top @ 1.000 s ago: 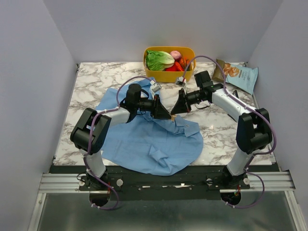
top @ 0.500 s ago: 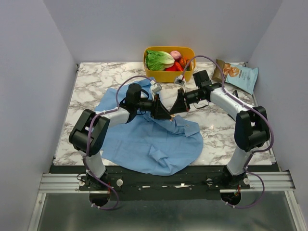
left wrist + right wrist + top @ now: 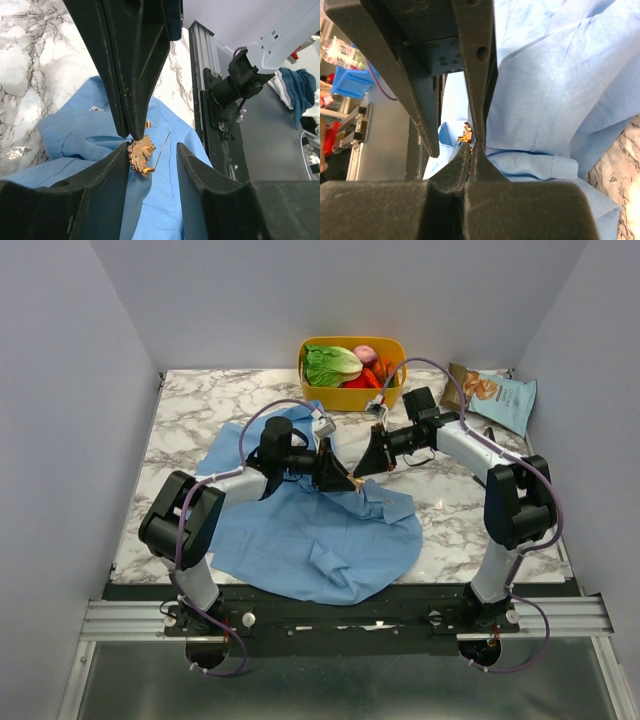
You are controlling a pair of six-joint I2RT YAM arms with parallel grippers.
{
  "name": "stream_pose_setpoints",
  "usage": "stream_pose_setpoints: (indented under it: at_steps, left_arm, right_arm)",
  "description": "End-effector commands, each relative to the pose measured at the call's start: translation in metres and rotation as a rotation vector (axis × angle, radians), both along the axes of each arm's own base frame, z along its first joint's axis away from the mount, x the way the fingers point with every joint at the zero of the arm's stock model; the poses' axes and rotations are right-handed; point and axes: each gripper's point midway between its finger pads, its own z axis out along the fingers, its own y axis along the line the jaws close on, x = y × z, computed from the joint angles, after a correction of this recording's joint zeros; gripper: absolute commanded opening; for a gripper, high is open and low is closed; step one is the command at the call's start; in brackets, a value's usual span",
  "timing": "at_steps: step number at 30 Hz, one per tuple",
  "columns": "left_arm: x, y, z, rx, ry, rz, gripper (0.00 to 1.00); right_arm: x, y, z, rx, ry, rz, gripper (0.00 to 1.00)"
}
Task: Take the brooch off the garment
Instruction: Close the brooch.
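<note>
While the right gripper (image 3: pixel 131 134) is pinching its fingers together atop the brooch (image 3: pixel 141 154), between the parted fingers of the left gripper (image 3: pixel 152 150) just over the garment (image 3: pixel 90 135), the bare pin (image 3: pixel 162 145) is likely threatening to snag it.

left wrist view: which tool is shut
The right tool, at the top, tips together at the brooch; the left tool stands open.

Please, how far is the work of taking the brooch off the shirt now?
Done: the pin of the brooch looks open. In hand: the shut right gripper touches the brooch, which sits between the fingers of the open left gripper. Left: lifting it clear of the shirt; I cannot tell if it is free yet.
</note>
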Motion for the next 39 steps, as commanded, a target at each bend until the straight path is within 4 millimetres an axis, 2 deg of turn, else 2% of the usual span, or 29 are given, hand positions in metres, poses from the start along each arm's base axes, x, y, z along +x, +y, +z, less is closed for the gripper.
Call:
stream_pose_setpoints:
  at_steps: [1, 17, 23, 31, 39]
  left_arm:
    - [-0.01, -0.002, 0.006, 0.002, -0.081, -0.031, 0.5]
    - [0.001, -0.003, 0.001, 0.025, -0.112, 0.044, 0.33]
    - [0.002, -0.004, 0.0, 0.02, -0.097, 0.048, 0.29]
    - [-0.001, -0.005, -0.001, 0.017, -0.077, 0.023, 0.29]
    - [-0.012, -0.003, 0.017, -0.055, -0.066, -0.021, 0.36]
  right_arm:
    - [0.005, 0.002, 0.013, 0.054, 0.015, 0.015, 0.01]
    - [0.003, 0.002, 0.016, 0.059, 0.016, 0.018, 0.0]
    - [0.003, 0.002, 0.014, 0.058, 0.019, 0.018, 0.0]
    - [0.003, 0.001, 0.014, 0.057, 0.011, 0.018, 0.0]
    - [0.003, 0.001, 0.014, 0.056, 0.011, 0.017, 0.0]
